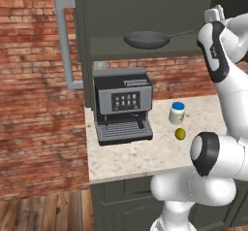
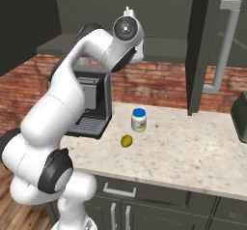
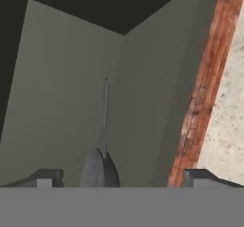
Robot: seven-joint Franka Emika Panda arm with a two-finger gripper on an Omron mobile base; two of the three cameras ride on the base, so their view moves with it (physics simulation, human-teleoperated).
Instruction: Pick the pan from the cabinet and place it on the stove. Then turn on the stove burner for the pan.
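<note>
Pan (image 1: 147, 40) sitting on shelf of open cabinet (image 1: 145, 11), near shelf's front edge, handle pointing right, along shelf. Not yet lifted; carrying to stove and turning burner knob both remaining. My arm reaching up high, elbow bent, wrist at shelf level just beside handle end. In hand view, my gripper (image 3: 121, 179) facing into cabinet, thin handle running away between fingertips (image 3: 44, 178). Jaws standing fully spread, gripping nothing. Coffee machine (image 1: 123, 109), jar (image 1: 177, 112) resting on counter (image 1: 145, 157) below.
</note>
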